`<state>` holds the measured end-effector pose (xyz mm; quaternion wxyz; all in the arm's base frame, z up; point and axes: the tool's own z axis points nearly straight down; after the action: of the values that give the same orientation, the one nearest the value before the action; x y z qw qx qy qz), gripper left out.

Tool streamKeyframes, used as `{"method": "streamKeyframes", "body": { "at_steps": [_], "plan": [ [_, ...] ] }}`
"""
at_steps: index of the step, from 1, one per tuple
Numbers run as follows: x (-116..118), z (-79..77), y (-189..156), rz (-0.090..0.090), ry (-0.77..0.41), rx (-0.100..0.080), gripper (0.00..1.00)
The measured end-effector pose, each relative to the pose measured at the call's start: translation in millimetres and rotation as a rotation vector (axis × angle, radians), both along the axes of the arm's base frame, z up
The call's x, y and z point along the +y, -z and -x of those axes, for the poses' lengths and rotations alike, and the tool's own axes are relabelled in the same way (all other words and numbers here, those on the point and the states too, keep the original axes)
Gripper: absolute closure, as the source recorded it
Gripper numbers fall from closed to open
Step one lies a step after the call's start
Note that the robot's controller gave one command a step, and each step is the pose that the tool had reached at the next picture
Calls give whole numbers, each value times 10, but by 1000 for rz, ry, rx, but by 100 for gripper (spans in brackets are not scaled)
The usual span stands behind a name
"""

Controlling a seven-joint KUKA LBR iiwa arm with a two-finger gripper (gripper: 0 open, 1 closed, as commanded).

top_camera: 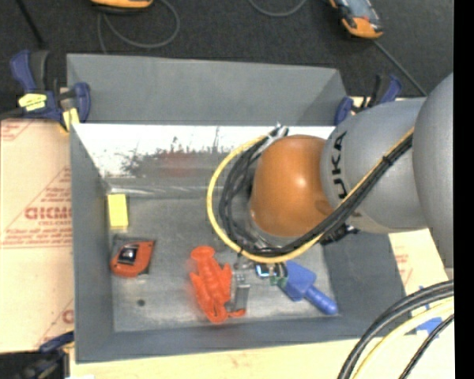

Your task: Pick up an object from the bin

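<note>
My gripper (241, 289) reaches down below the orange wrist cover, near the bin's front middle. One metal finger shows beside the right edge of an orange plastic toy-like piece (210, 284) with ribbed parts, which lies on the bin floor. Just right of the gripper lies a blue plastic object (306, 287) with a handle pointing to the front right, with a small green bit at its left end. Whether anything sits between the fingers is hidden by the wrist.
An orange and black tape measure (132, 257) lies at the left of the bin floor. A yellow block (117, 211) sits behind it near the left wall. The arm and its cables cover the back part of the right half of the bin.
</note>
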<state>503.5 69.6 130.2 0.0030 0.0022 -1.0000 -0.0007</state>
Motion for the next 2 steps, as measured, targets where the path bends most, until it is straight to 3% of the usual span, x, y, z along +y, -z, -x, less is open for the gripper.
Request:
{"method": "streamKeyframes", "body": {
  "at_steps": [1, 2],
  "plan": [
    [-1, -20, -42, -1, 4, -8, 100],
    [-2, -20, -42, -1, 5, -8, 0]
  ]
}}
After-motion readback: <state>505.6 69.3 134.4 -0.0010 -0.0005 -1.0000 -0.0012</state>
